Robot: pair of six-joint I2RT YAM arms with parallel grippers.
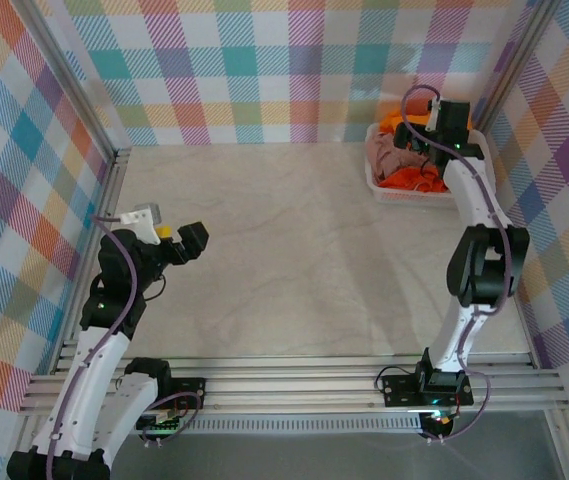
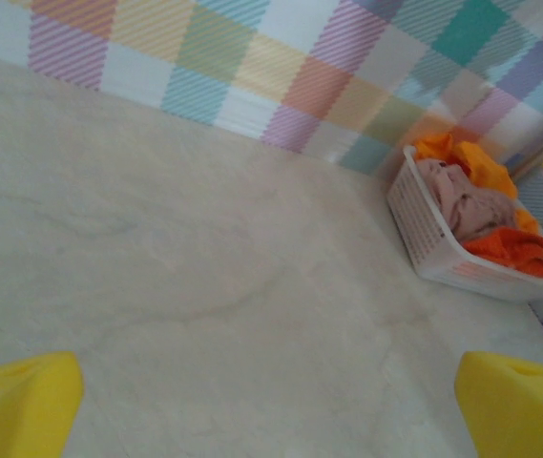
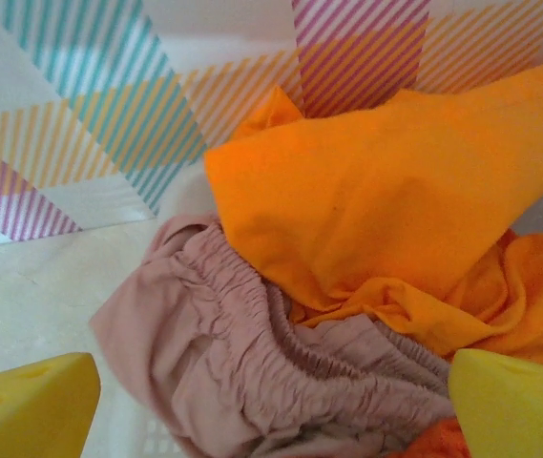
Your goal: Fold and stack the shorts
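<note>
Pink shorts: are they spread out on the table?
No, the pink shorts lie bunched inside the white basket with the orange shorts.

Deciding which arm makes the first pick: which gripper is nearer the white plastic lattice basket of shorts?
Right. The right gripper hangs over the white plastic lattice basket, above its dusty pink shorts. The left gripper hovers far across the table, at its left side.

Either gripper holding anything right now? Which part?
Nothing held. Left gripper open over bare table; right gripper open above the basket, jaws apart over the pink shorts, not gripping.
</note>
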